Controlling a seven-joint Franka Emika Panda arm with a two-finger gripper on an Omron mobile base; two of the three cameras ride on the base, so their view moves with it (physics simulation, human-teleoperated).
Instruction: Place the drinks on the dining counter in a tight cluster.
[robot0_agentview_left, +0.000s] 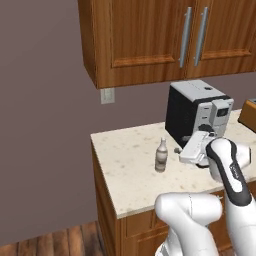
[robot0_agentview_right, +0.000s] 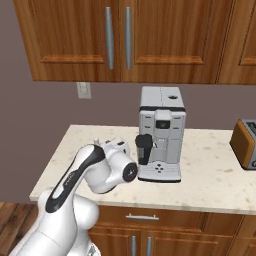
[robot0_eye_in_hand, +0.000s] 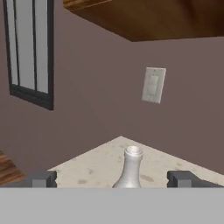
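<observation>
- One drink in reach: the slim brownish bottle (robot0_agentview_left: 160, 156) stands upright on the speckled worktop (robot0_agentview_left: 125, 175) under the wall cabinets (robot0_agentview_left: 150, 40), near its front left corner, just left of the coffee machine (robot0_agentview_left: 195, 115).
- End effector (robot0_eye_in_hand: 116, 178) is level with the bottle, fingers (robot0_eye_in_hand: 43, 178) spread wide, nothing held; in the hand view the bottle neck sits between the two tips, about centred.
- Judged step: closing in for the pick. Advance straight so the body, not the thin neck, ends up between the pads, then close.
- Keep the wrist level; a tall narrow bottle likely tips if one finger touches first.
- Watch clearance to the coffee machine on the right side of the approach.
- Farther back: wall outlet (robot0_eye_in_hand: 153, 85), window (robot0_eye_in_hand: 28, 52). Dining counter is elsewhere, so a carry comes after the lift.
</observation>
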